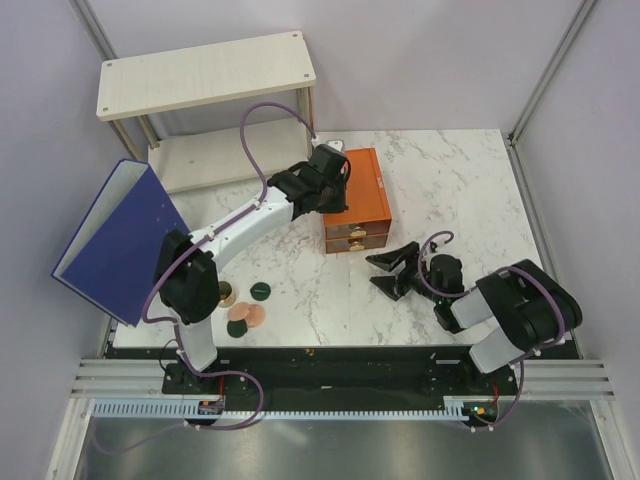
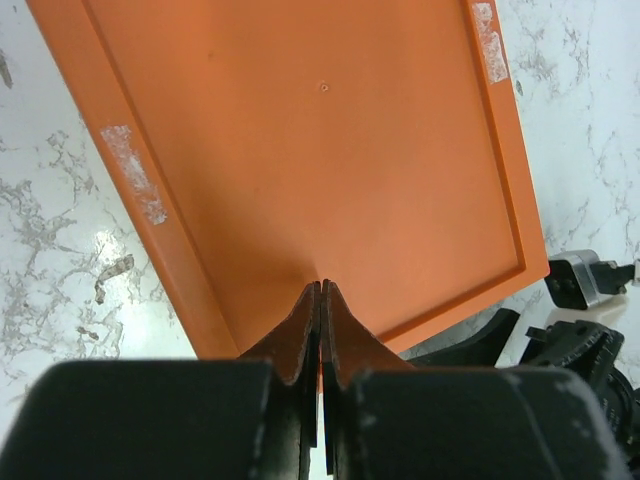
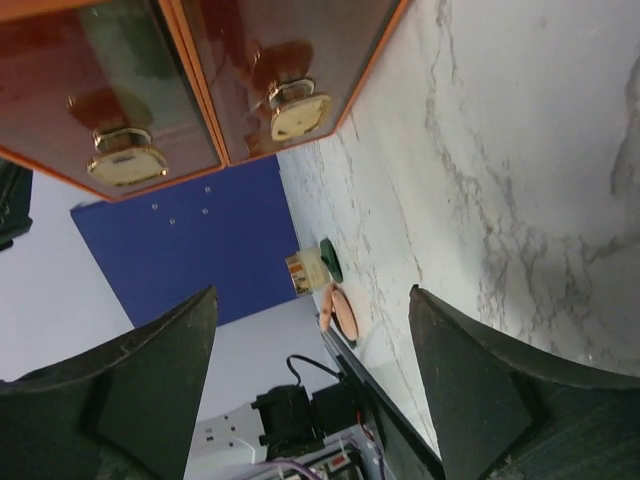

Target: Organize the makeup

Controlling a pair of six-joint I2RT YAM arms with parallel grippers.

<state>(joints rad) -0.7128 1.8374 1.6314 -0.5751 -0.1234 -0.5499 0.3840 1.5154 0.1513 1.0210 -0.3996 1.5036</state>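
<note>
Bright, even overhead light fills the top view. The marble counter (image 1: 450,180) shows only soft, faint shadows beside the arms and the orange drawer box (image 1: 358,195), and detail is sharp. In the left wrist view a white glare patch sits on the counter at left, and the left end effector (image 2: 321,300) is dark and blurred near the lens. In the right wrist view the right end effector (image 3: 310,295) is out of focus, the 2 glossy drawer fronts (image 3: 200,90) carry reflections, and the counter at right looks washed out.

Open marble (image 1: 320,285) lies between the orange drawer box (image 1: 368,195) and the compacts (image 1: 261,291); the blue binder (image 1: 115,240) blocks the left.
</note>
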